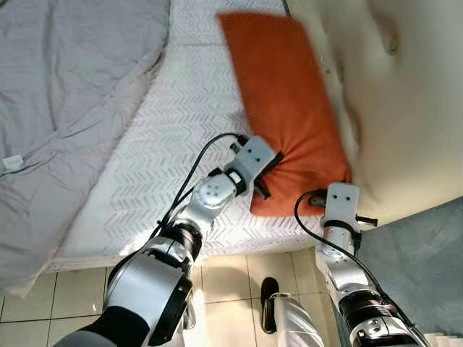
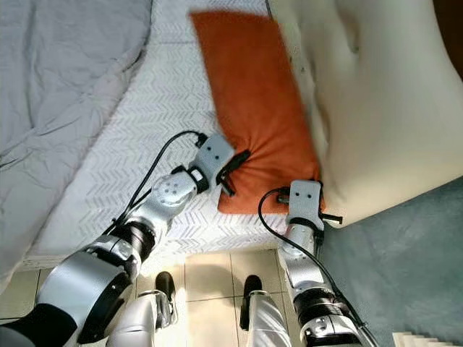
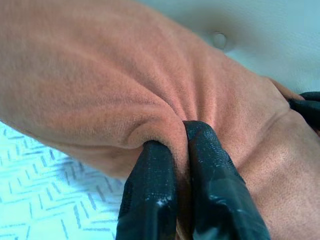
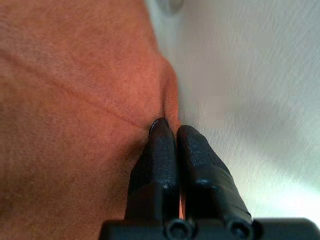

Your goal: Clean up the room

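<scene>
An orange pillow (image 1: 286, 94) is held up lengthwise over the white patterned mattress (image 1: 166, 152), its right edge against a cream headboard (image 1: 405, 101). My left gripper (image 1: 269, 168) is shut on a pinched fold of the pillow's near left edge; the left wrist view shows the fabric bunched between the fingertips (image 3: 165, 155). At the pillow's near right corner, my right gripper (image 1: 343, 182) is shut on the fabric, fingers (image 4: 165, 145) pressed together right beside the headboard (image 4: 250, 75).
A rumpled grey blanket (image 1: 65, 94) covers the left part of the bed and hangs over its edge. Tiled floor (image 1: 231, 282) and my feet are below the mattress edge. A grey-blue surface (image 1: 427, 253) lies at the lower right.
</scene>
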